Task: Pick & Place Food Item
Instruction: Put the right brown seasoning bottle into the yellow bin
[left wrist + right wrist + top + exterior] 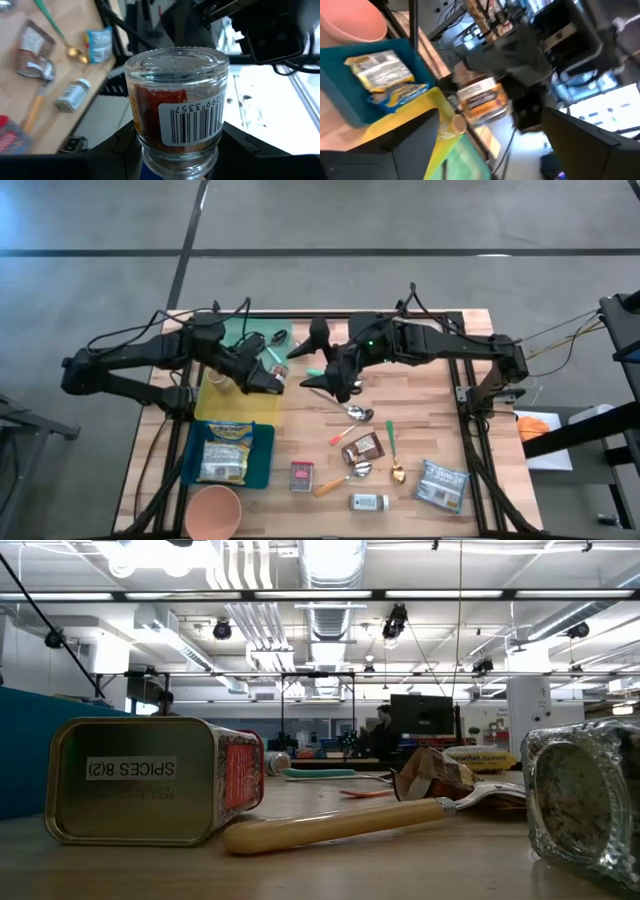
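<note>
A glass spice jar (175, 100) with red-orange contents and a barcode label hangs in the air over the table's middle. My left gripper (266, 378) is shut on it, above the right edge of the yellow tray (232, 402). The right wrist view shows the jar (481, 100) sticking out of the left gripper. My right gripper (336, 380) stands open just to the jar's right, its fingers (405, 145) spread wide with nothing between them. Neither gripper shows in the low view. My left gripper pinches the jar between its two fingers (117, 147) at the jar's end nearest the wrist (175, 160). The fingers come roughly level from the table's left. The jar is lifted clear and juts out beyond them toward the right gripper, its thick glass end foremost.
A teal tray (262, 470) holds a food packet; a pink bowl (212, 512) sits near the front edge. A red spice tin (302, 476), spoons (357, 414), a brown packet (363, 448), a small jar (369, 502) and a blue packet (441, 483) lie right of centre. A green board (248, 332) lies at the back.
</note>
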### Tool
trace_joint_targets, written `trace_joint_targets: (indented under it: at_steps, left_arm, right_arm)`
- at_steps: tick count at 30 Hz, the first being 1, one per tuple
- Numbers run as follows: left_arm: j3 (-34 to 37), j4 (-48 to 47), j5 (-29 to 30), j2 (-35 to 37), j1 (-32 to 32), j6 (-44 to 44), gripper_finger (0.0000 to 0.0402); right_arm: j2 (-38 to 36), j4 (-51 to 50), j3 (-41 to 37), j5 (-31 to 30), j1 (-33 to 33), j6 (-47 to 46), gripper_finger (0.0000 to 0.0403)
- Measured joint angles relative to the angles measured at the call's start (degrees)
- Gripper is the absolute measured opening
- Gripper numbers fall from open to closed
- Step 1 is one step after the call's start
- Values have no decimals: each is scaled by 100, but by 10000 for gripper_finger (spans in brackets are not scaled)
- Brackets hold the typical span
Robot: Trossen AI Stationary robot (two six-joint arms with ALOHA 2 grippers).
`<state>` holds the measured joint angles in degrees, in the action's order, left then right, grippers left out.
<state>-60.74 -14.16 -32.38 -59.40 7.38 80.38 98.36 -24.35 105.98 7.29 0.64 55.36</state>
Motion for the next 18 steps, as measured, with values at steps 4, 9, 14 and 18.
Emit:
trace_joint_targets:
  at_steps: [4, 9, 14, 18]
  left_arm:
    - [-10, 314, -320, -138, 0, 114, 180]
    - [-5, 509, -620, -222, 0, 129, 180]
    - [-3, 525, -692, -227, 0, 129, 180]
    - [1, 523, -732, -238, 0, 138, 180]
  right_arm:
    - [69, 265, -58, -1, 12, 87, 365]
    - [203, 271, -64, -75, 46, 499, 366]
    - [369, 277, -69, -567, 154, 972, 366]
    - [401, 413, -69, -1014, 294, 1324, 365]
